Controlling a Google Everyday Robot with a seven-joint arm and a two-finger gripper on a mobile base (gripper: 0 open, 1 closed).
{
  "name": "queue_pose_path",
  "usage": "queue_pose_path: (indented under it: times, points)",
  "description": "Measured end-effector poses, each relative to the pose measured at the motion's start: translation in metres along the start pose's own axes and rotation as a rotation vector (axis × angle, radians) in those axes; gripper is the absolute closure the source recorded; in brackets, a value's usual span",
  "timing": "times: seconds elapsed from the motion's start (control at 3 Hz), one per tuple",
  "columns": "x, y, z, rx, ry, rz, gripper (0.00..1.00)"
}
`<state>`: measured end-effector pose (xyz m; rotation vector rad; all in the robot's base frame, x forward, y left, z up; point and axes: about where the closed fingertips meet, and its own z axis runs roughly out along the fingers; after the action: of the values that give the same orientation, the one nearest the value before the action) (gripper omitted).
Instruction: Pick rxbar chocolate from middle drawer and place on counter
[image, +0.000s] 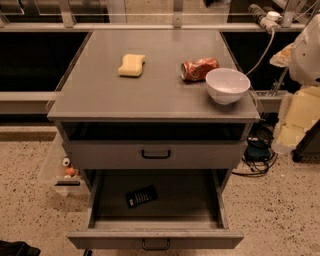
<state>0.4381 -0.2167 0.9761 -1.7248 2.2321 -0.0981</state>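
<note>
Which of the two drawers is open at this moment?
The lower drawer, pulled out toward the camera with the black bar lying inside. The upper drawer above it is shut. The claw is in view at the right edge.

Matt, smooth grey metal on counter (100, 95) and drawer (155, 240); glossy white bowl (227, 85); shiny crumpled can (199, 68); porous sponge (131, 65); dark-wrapped bar (141, 195); matt cream gripper (295, 122), right edge.

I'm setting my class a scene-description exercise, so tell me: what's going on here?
The robot's gripper hangs at the right edge of the view, beside the cabinet and well away from the drawer. The middle drawer is pulled open, and the rxbar chocolate lies flat on its floor, untouched. On the counter sit a yellow sponge, a crushed red can and a white bowl.
</note>
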Motion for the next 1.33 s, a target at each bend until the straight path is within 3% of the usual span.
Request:
queue_pose_path:
  times: [0.33, 0.67, 1.0, 1.33]
  points:
    - [0.000, 0.000, 0.000, 0.000, 0.000, 0.000, 0.00]
    - [0.001, 0.001, 0.010, 0.012, -0.040, -0.003, 0.00]
    - [0.010, 0.013, 0.072, -0.054, -0.155, 0.049, 0.00]
    - [0.009, 0.014, 0.159, -0.106, -0.281, 0.134, 0.00]
